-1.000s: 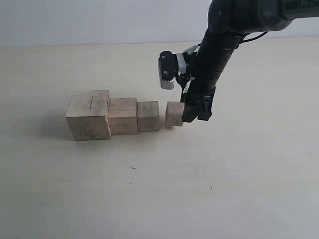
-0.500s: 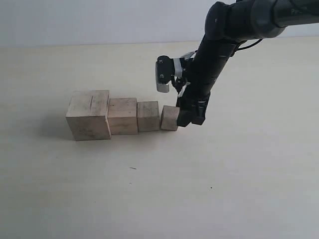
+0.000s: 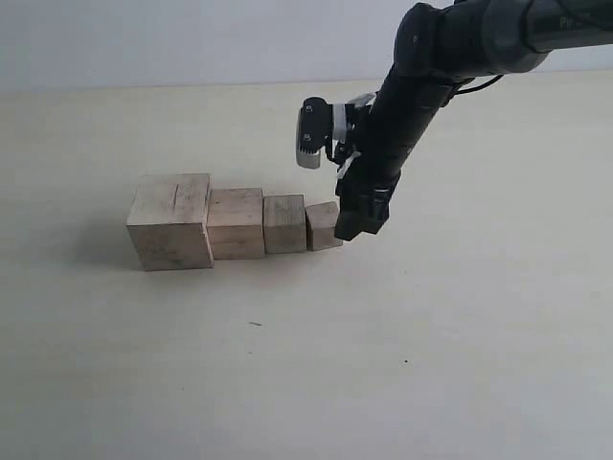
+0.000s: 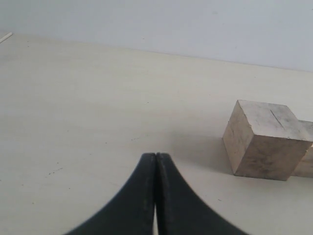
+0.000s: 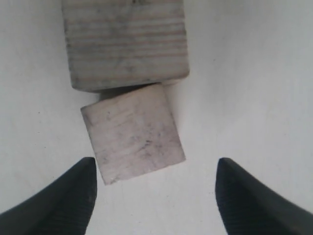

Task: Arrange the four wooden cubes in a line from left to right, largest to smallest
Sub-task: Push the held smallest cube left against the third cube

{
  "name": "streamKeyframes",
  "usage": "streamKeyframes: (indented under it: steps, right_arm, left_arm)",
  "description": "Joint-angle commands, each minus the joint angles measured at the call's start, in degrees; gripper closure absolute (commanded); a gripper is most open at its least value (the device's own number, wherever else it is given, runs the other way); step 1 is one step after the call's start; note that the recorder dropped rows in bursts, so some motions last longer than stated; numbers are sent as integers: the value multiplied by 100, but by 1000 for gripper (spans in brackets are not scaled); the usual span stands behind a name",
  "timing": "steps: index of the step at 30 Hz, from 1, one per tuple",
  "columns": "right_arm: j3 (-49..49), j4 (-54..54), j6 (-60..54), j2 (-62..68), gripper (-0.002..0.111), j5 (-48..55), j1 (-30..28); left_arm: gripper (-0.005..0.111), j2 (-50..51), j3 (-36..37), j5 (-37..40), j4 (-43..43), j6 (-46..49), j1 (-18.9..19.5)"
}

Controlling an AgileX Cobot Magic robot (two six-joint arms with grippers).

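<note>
Four pale wooden cubes stand in a row on the table, sizes falling from left to right: the largest cube, the second cube, the third cube and the smallest cube. The smallest sits slightly turned, a corner touching the third cube. My right gripper is open just right of the smallest cube, whose near end lies between the fingertips. My left gripper is shut on nothing, well away from the largest cube; it does not show in the exterior view.
The right arm reaches down from the upper right over the row's right end. The cream table ends at a pale back wall.
The right gripper has moved left with the smallest cube in front of it, and the gap to the third cube has closed. The other cubes have not moved.
</note>
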Motion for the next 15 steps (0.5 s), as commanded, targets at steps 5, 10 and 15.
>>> streamKeyframes:
  steps: [5, 10, 15]
  right_arm:
    - [-29, -24, 795, -18, 41, 143, 2]
    - [-29, -173, 1296, -198, 41, 601, 2]
    - [-29, -834, 2490, -345, 43, 722, 2]
  left_arm:
    - [107, -23, 20, -37, 7, 0, -36]
    - [107, -23, 20, -37, 7, 0, -36]
    - [107, -23, 20, -37, 7, 0, -36]
